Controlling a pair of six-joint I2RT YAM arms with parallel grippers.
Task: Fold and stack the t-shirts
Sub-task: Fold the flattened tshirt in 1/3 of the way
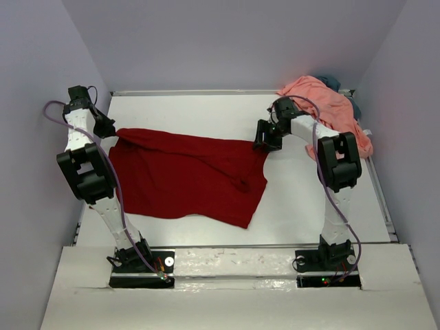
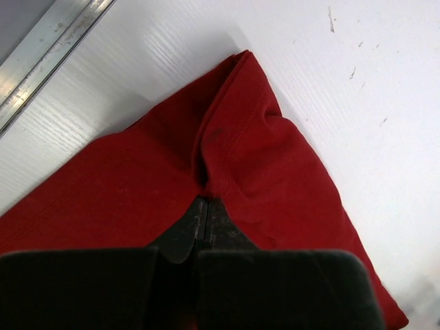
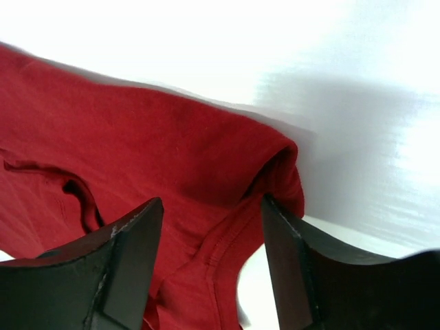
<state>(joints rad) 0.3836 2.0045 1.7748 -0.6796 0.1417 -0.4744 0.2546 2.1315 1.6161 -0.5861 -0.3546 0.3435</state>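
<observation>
1. R hand [image 3: 210, 203]: fingers [image 3: 137, 254] apart, straddling one top corner of the dark red t-shirt [image 3: 137, 144]. Cloth sits betw. them, not pinched as far as I can see. The rolled hem of that corner lies closer to the finger at the right of the wrist frame.
2. L hand [image 2: 204, 201]: fingers together, clamped on a bunched fold at the shirt's other top corner. Cloth fans out toward the top and sides of that wrist frame.
3. Key relation, overhead view: the shirt's top edge runs left-to-right across mid-frame, w/ the L hand at its left end and the R hand at its right end. So the long axis is the line betw. my two hands. The rest of the shirt drapes toward the bottom of the frame, rumpled, lower-right part creased.
4. My read: next I need the R hand to pinch that corner, since it's the nearer arm there. Then both hands can pull apart along the edge to flatten it.
5. Further out: salmon pink t-shirt [image 1: 323, 100] heaped at upper right of the surface [image 1: 309, 199], well apart from the red one. A bit of blue-grey t-shirt [image 1: 335, 80] peeks out behind it. Neither looks folded.
</observation>
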